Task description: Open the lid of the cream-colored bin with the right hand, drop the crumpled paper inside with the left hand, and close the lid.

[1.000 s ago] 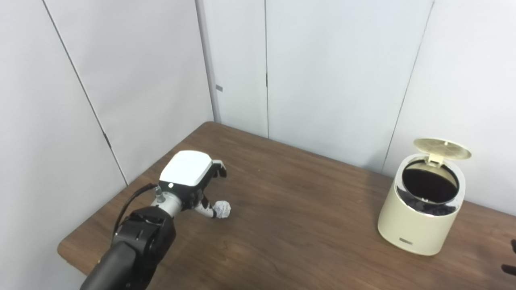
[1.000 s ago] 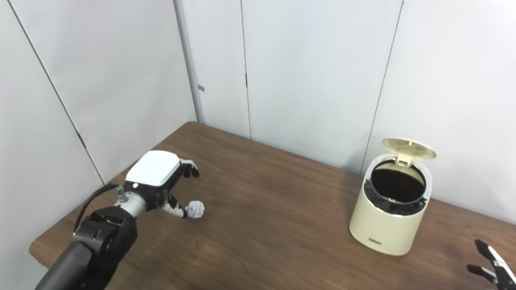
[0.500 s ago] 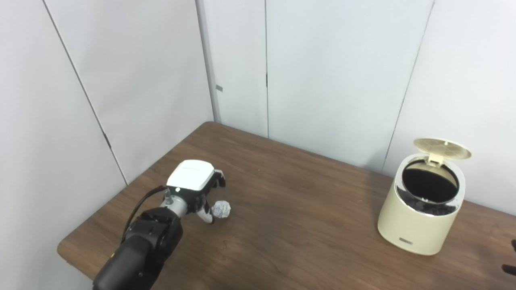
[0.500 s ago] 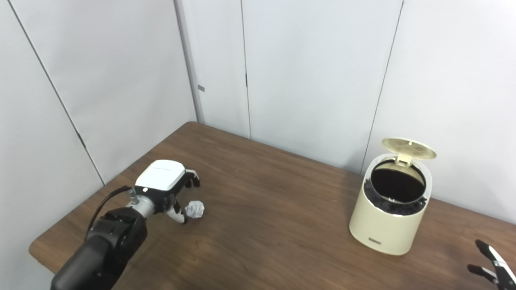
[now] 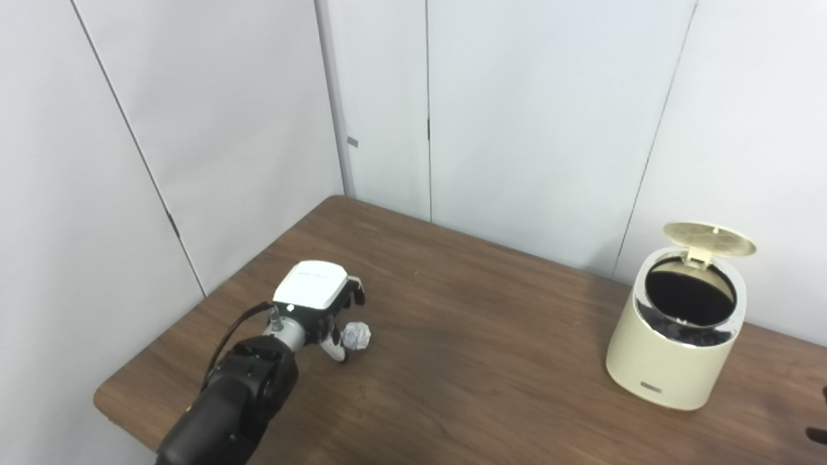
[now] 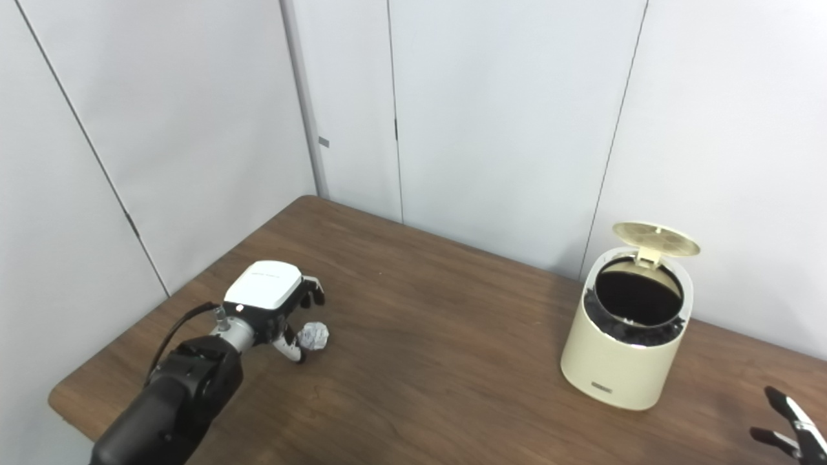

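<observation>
Simply brown wooden table [image 5: 491,361] against white wall panels [image 5: 536,116]

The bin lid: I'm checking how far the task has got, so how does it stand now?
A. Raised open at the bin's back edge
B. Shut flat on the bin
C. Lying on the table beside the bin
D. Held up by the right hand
A: the lid stands raised behind the dark open mouth of the cream-colored bin, with no hand touching it.

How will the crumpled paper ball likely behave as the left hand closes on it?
The crumpled paper looks small and airy, so probably very light. Its rounded shape may let it roll on the table if nudged. The left hand would likely crush it slightly.
</observation>
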